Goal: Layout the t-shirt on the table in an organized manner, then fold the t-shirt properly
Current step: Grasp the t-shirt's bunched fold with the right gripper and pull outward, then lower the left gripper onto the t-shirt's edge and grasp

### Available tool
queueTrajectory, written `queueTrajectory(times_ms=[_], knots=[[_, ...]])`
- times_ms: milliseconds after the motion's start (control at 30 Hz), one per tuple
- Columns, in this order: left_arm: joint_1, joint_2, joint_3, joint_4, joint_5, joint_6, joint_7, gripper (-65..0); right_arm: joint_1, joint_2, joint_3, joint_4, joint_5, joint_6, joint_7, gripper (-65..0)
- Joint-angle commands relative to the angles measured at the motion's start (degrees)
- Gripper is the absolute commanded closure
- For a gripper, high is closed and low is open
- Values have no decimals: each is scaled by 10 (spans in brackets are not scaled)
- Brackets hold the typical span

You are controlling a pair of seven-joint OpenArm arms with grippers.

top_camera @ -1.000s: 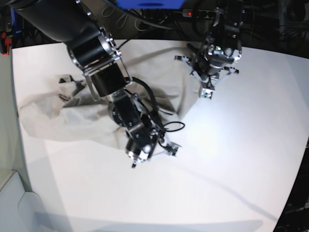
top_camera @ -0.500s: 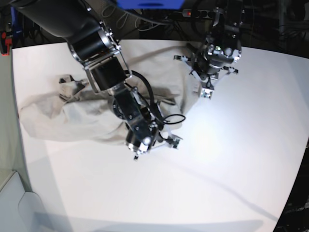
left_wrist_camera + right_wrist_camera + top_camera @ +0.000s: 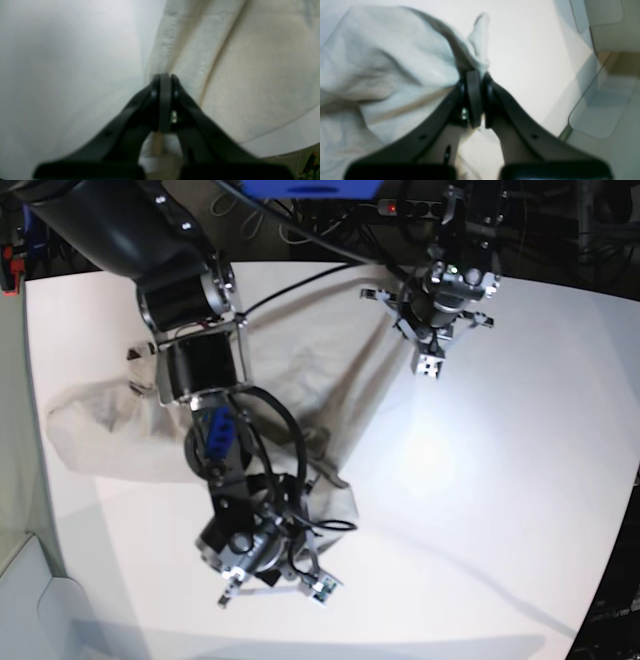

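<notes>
1. The left hand (image 3: 163, 77) is clamped on a stitched edge of the beige t-shirt (image 3: 250, 70), with its two jaws pressed together around the cloth.
2. The right hand (image 3: 476, 75) is pinched on another part of the shirt, a small peak of fabric standing up just past its tips.
3. In the base view the t-shirt (image 3: 110, 430) lies wrinkled on the white bench (image 3: 500, 480), stretched between the right hand (image 3: 290, 575) near the front and the left hand (image 3: 428, 365) toward the back.
</notes>
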Motion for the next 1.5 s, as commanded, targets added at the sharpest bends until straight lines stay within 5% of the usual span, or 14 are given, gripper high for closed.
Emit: queueTrajectory(times_ms=[0,400,767,1067,1267,1467], knots=[[6,0,1,-1,-1,-1,21,-2,22,-4,-1,21,2,-3,10,0],[14,0,1,-1,-1,-1,20,-2,53,-4,-6,76,110,-3,-8,0],[17,0,1,5,-1,-1,20,-2,66,-4,-63,-121,110,-3,76,-2],[17,-1,1,5,-1,-1,20,-2,88,-4,-61,-117,135,-3,73,-267],[17,-1,1,6,-1,-1,20,-2,48,-4,-62,-18,138,-3,5,-269],[18,-1,1,56,-1,-1,20,-2,-34,9,-63,21,136,-3,7,-272]])
